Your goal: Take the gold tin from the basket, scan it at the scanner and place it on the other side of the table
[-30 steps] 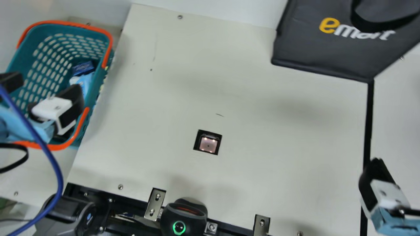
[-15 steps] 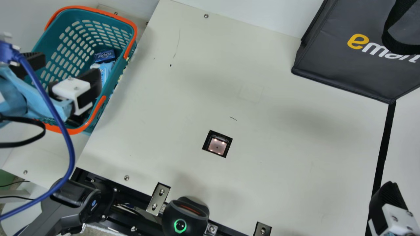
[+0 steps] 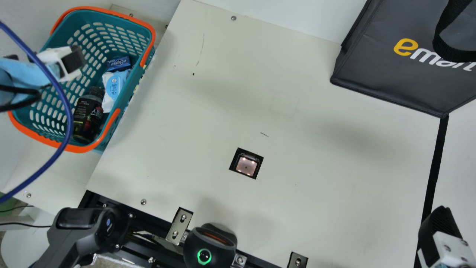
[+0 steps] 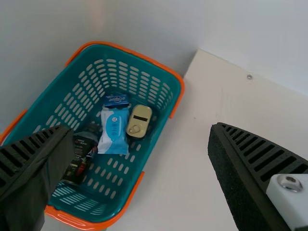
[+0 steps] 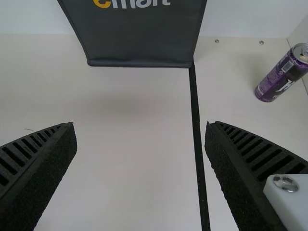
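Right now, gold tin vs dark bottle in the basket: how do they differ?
Colour: the gold tin is plain gold with a dark patch; the dark bottle is near-black with a printed label.
Shape: the tin is a short, rounded oblong, the bottle longer and cylindrical.
Opening: the tin has a pull ring, the bottle a cap.
Shared: both are inside the teal basket, in neither hand.

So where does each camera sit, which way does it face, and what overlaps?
Main view: neck, looking steeply down at the scanner; parts of both arms.
Left wrist view: left arm, facing down into the teal basket; left claw's two fingers.
Right wrist view: right arm, looking across toward the dark bag; right claw's two fingers.
Main shares basket with left wrist, bag with right.
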Controlling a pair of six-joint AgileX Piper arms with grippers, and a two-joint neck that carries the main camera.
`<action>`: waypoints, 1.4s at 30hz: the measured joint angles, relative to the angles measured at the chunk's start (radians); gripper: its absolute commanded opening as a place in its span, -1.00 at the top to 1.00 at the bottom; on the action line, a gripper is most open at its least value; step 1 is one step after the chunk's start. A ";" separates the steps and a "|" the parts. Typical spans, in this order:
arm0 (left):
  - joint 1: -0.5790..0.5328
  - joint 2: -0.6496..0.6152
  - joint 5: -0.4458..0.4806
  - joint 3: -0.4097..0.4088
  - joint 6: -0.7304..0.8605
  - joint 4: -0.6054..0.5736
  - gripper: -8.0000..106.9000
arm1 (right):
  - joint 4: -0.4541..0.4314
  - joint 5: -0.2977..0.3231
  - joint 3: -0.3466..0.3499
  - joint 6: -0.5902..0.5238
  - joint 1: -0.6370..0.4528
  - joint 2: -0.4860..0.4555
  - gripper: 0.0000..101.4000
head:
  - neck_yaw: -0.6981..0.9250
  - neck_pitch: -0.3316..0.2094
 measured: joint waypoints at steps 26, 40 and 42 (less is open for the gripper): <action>0.328 0.438 0.005 -0.074 0.741 -0.215 -0.71 | 0.000 0.000 0.000 0.000 0.000 0.000 -0.87 | 0.000 0.000; 0.283 0.681 -0.106 -0.086 0.814 -0.215 -0.71 | 0.000 0.000 0.000 0.000 0.000 0.000 -0.87 | 0.000 0.000; 0.275 0.714 -0.126 -0.088 0.819 -0.219 -0.71 | 0.000 0.000 0.000 0.000 0.000 0.000 -0.87 | -0.002 0.000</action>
